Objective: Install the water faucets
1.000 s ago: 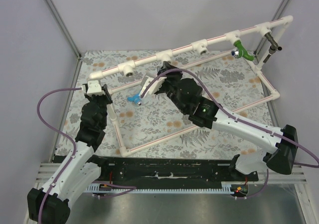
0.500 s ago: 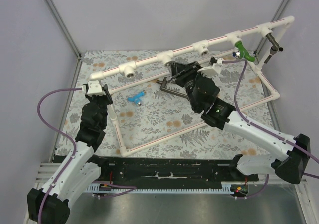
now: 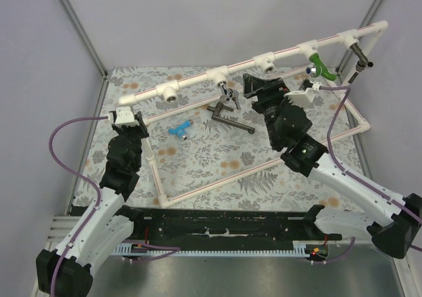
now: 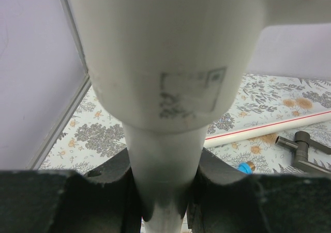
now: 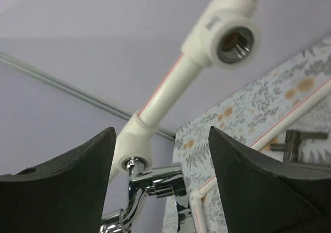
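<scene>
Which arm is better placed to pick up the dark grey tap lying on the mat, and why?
Right. The right gripper is open, empty and close to the dark grey tap; the left gripper is shut on the white pipe, farther away.

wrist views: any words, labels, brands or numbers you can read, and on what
None can be read.
Faded grey square print on the big white plastic pipe fitting: smudged, illegible.
Small grey mark on the white threaded tee fitting: too blurred.
</scene>
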`<move>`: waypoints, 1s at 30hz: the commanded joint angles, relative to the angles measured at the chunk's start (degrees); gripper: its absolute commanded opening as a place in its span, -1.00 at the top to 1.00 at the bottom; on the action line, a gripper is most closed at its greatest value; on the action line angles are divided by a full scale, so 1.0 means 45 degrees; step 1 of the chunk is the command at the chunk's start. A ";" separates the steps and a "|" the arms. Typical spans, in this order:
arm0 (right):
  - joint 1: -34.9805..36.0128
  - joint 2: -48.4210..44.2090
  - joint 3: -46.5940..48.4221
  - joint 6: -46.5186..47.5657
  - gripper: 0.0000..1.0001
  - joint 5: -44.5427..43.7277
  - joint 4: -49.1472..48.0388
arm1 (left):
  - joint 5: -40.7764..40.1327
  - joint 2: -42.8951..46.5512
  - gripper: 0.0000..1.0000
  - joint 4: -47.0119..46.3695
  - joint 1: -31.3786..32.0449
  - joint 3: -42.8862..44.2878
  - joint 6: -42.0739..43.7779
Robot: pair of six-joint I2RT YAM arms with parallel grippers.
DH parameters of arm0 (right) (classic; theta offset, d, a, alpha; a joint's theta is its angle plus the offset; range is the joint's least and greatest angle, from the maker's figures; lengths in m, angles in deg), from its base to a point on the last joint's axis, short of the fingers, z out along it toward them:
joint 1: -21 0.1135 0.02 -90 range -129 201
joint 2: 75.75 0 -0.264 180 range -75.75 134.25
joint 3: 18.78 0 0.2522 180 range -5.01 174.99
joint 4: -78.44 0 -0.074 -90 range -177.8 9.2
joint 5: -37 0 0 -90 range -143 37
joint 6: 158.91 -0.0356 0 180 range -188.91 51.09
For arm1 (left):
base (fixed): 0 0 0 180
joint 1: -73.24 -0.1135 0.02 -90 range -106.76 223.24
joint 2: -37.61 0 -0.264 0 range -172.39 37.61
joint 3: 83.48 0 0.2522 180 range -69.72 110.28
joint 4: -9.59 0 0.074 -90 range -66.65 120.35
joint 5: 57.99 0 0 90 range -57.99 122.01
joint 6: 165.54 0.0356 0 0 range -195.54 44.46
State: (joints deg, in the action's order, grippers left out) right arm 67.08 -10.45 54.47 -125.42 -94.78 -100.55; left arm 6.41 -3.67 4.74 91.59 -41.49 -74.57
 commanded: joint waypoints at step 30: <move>0.2474 0.2715 0.2817 1.8253 -0.62 0.1747 -0.0699 | 0.0280 0.0012 0.96 -0.0376 0.0083 0.0250 -0.0763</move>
State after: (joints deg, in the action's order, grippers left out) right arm 78.43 0.90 66.58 -29.03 -80.02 -91.65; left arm 6.43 -3.73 4.65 91.59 -41.49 -74.57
